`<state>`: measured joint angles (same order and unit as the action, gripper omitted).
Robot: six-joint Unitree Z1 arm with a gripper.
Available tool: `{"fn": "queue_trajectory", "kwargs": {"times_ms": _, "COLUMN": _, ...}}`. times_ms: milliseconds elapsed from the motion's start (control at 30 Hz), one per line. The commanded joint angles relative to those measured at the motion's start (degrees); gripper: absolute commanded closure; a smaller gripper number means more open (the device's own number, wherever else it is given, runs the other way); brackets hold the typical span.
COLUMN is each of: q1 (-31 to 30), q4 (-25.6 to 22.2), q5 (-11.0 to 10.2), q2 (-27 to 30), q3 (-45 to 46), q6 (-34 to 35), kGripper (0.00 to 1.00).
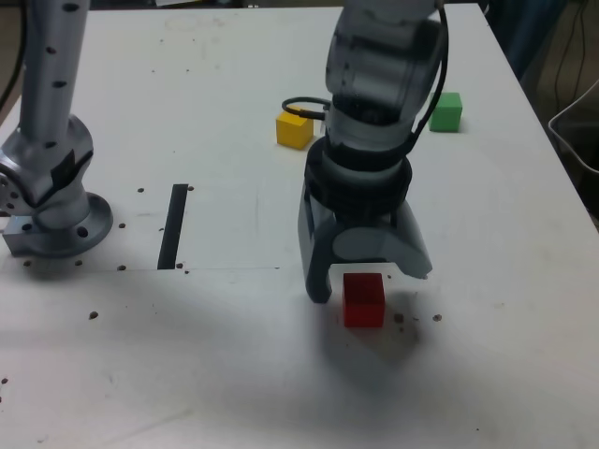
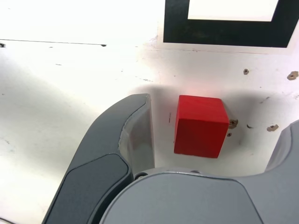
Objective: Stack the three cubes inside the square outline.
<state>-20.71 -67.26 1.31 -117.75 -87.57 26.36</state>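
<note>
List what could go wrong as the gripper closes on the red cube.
1. The red cube sits nearer one finger of the open gripper than the other, so closing may push it sideways before it is clamped.
2. The cube looks slightly turned against the finger's flat face, so it may twist in the grip.
3. The square outline lies close beyond the cube; a skewed grip could set the cube on the tape.

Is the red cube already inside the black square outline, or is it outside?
Outside. In the wrist view the red cube sits on bare white table, clearly apart from the square outline, between the open gripper's fingers.
</note>
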Motion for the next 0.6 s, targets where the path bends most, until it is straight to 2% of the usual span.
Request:
{"fn": "queue_trajectory", "kwargs": {"times_ms": 0, "q1": -0.03, "q4": 0.19, "q5": 0.16, "q2": -0.75, "q3": -0.03, "q6": -0.05, "kGripper": 0.12}}
{"fn": "queue_trajectory", "kwargs": {"times_ms": 167, "q1": -0.24, "q4": 1.43, "q5": 0.81, "q2": -2.62, "q3": 0.29, "q6": -0.64, "kGripper": 0.18}}
{"fn": "queue_trajectory", "kwargs": {"times_ms": 400, "q1": -0.53, "q4": 2.83, "q5": 0.85, "q2": -3.26, "q3": 0.62, "q6": -1.35, "kGripper": 0.35}}
{"fn": "queue_trajectory", "kwargs": {"times_ms": 567, "q1": -0.65, "q4": 3.97, "q5": 0.72, "q2": -3.22, "q3": 0.79, "q6": -1.94, "kGripper": 0.42}}
